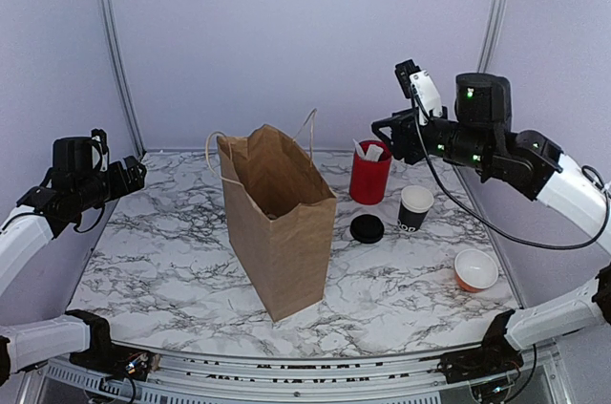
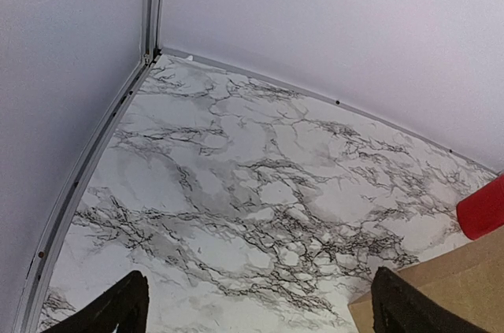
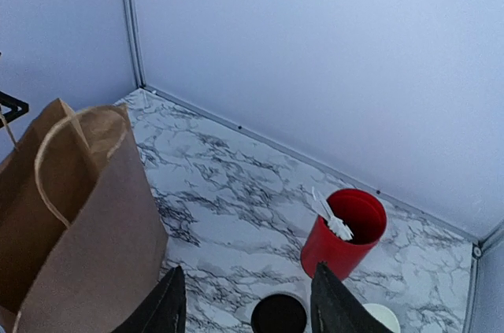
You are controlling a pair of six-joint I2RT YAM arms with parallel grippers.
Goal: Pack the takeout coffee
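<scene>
With left gripper (image 2: 260,276) and right gripper (image 3: 250,268) spread-fingered, the small black paper cup (image 1: 415,205) stands unlidded beside its round black plastic lid (image 1: 367,228), risking spills if bagged.

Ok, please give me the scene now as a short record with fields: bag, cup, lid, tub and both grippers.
bag: brown paper, upright, mouth open
cup: black, upright, no lid on it, right of the bag
lid: black, lying flat beside the cup, on its left in the top view
tub: red, upright behind the lid, white sachets inside
left gripper: open, holds nothing
right gripper: open, holds nothing, raised
</scene>
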